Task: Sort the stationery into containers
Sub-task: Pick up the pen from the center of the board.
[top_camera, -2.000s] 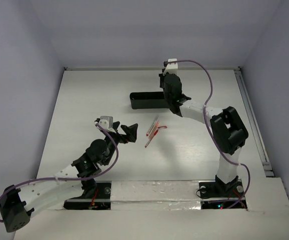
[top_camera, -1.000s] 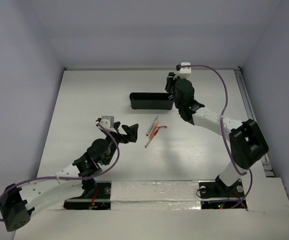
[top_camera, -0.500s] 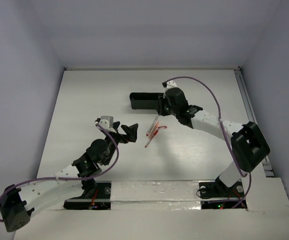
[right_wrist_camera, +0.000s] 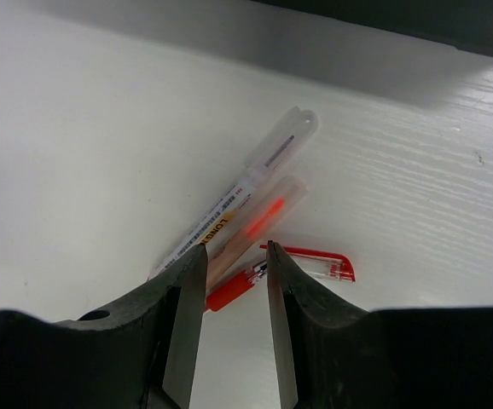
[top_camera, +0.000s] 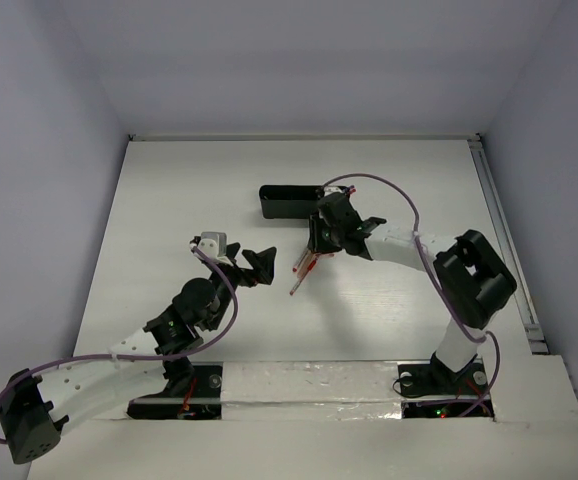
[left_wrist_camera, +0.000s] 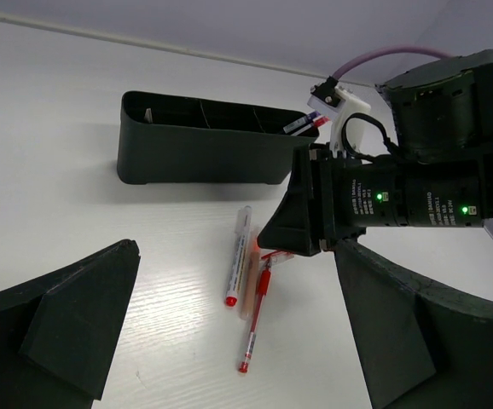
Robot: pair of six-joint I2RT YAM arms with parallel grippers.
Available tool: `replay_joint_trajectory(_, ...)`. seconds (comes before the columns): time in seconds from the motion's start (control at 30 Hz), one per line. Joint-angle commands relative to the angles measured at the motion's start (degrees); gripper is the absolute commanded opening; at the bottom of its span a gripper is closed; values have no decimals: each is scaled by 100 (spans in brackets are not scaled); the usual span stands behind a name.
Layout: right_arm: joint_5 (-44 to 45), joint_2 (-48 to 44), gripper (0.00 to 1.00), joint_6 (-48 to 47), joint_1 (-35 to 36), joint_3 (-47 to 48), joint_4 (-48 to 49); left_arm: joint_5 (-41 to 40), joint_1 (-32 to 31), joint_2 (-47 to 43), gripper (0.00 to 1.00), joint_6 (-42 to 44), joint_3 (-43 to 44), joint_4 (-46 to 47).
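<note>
Though hidden overhead, pens (left_wrist_camera: 303, 125) inside tray (left_wrist_camera: 195, 158)

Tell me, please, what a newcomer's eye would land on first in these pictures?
The right claw, its jaws partly apart, sits low over a small cluster of red-and-clear pens at mid-table, straddling their ends. Just behind stands the long black tray, pen tips showing at its right end, while the left claw hangs wide open left of the pens.
</note>
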Motion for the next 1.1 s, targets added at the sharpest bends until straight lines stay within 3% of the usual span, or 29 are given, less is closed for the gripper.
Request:
replay_joint_trajectory(0.0,94,129,40,171,44,-43,-32,-4,-21,-37,99,2,166,233)
replay_joint_trajectory(0.33,173,480,39,215,44,89,-6,-22,-21,-72,99,-15,158,216)
replay_joint_trajectory(1.07,903,1034,27,83,149,590,-630,-4,-21,-81,99,-24,158,224)
